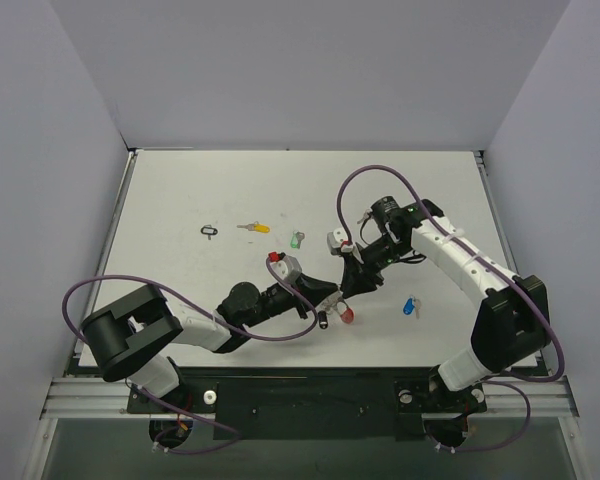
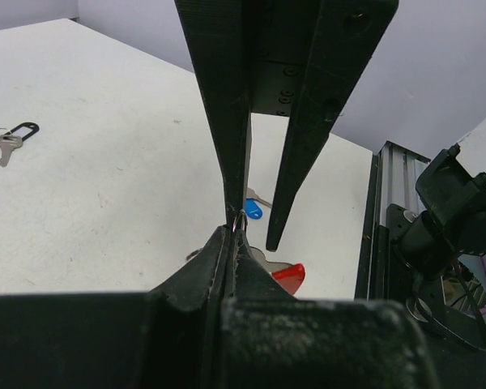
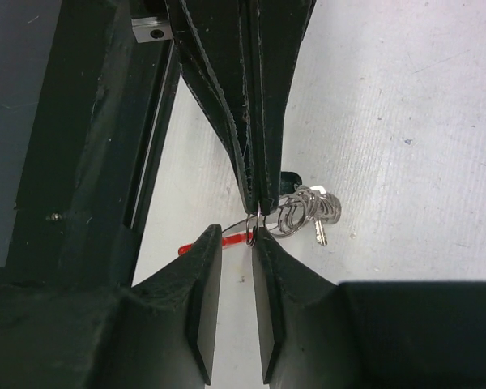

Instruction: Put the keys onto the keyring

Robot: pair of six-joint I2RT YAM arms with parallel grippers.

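Metal and matt
I'm seeing the keyring point(image 3: 296, 212) shining as polished metal, the table point(image 3: 405, 121) looking matt and grainy.

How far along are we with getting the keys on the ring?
Done: the red key seems to hang already on the keyring. In hand: the left gripper pinches the keyring; the right gripper is closing on it, holding no key. To do: the blue key, green key and yellow key lie loose on the table.

Bright, even light; soft shadows; the left tool point(image 2: 235, 225) seems blurred up close.
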